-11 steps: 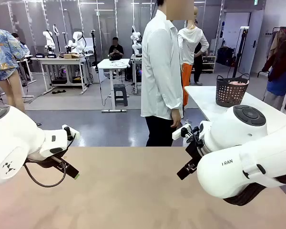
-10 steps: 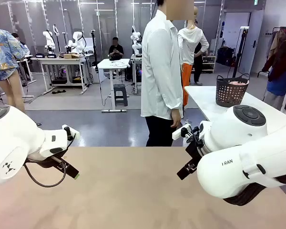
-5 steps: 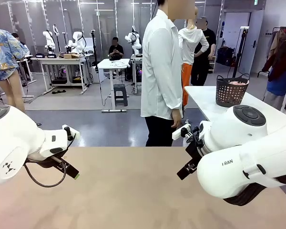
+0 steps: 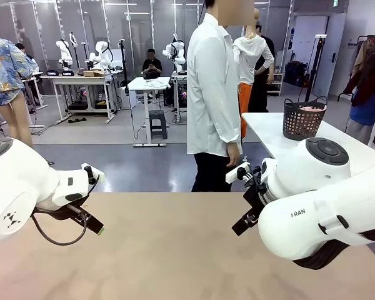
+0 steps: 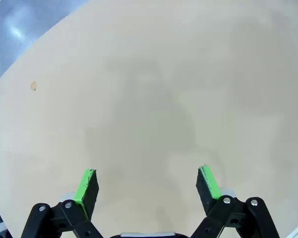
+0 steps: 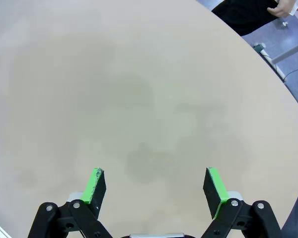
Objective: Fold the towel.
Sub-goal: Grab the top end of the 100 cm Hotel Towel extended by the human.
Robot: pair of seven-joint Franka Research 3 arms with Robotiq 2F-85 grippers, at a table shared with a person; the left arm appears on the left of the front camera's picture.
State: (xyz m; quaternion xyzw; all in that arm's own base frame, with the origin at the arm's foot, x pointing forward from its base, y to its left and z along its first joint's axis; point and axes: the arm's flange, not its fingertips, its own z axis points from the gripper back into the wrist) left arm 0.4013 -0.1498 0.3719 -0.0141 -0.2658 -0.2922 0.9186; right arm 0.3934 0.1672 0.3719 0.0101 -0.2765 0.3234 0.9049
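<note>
- Left gripper [image 5: 147,179]: fingers spread wide, gripping nothing, above the tan table [image 5: 154,74].
- Right gripper [image 6: 157,179]: spread too (green pads well apart), nothing between them.
- Towel [image 4: 310,110]: bundled in the dark basket [image 4: 299,130] on the far white table.

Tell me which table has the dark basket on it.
The white table at far right: the dark basket stands on it, with the pink towel inside. The tan table carries no basket.
</note>
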